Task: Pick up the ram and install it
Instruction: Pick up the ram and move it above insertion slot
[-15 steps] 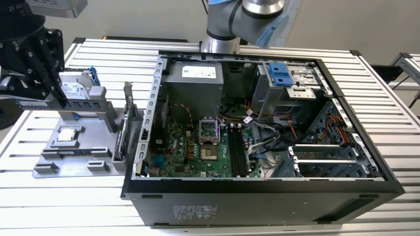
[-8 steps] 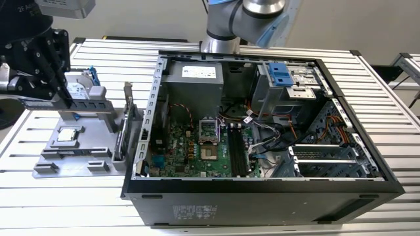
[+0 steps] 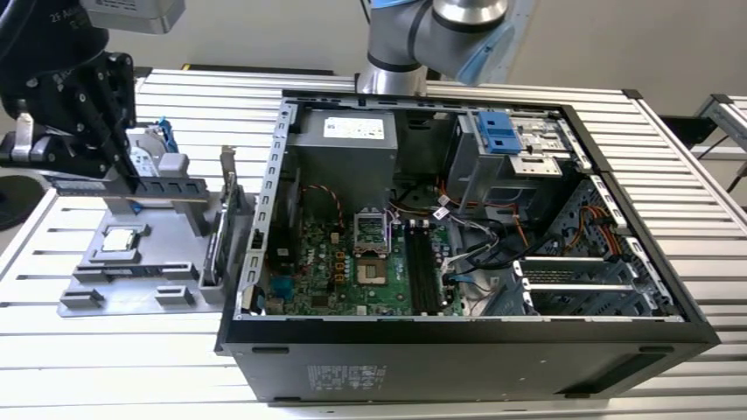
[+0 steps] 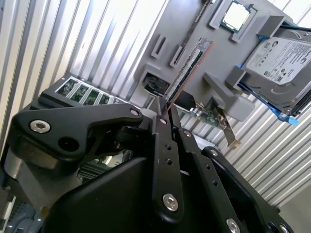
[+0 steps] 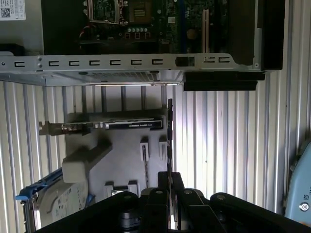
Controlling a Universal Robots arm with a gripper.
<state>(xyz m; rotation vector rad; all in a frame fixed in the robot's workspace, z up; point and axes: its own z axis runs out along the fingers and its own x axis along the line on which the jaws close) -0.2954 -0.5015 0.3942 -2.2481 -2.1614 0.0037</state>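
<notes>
The ram (image 4: 188, 70) stands on edge over the grey fixture tray (image 4: 218, 57), which lies on the desk (image 3: 117, 350) beside the open computer case (image 3: 467, 350). The tool (image 4: 169, 112) is closed on the middle of the ram, with a finger against each face.

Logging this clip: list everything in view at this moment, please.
table: one, silver slatted, under everything
computer case: one, black, open, on the table
motherboard: one, green, inside the case
tray: one, grey, at the exterior view's left of the case
ram: two, dark, one held over the tray, one standing in the tray's slots
processor: one, silver, in the tray
hard drive: one, silver in blue frame, on the tray
expansion card: one, dark with metal bracket, on the tray
arm: one, grey and blue, behind the case
gripper: one, black, fingers shut on the ram
</notes>
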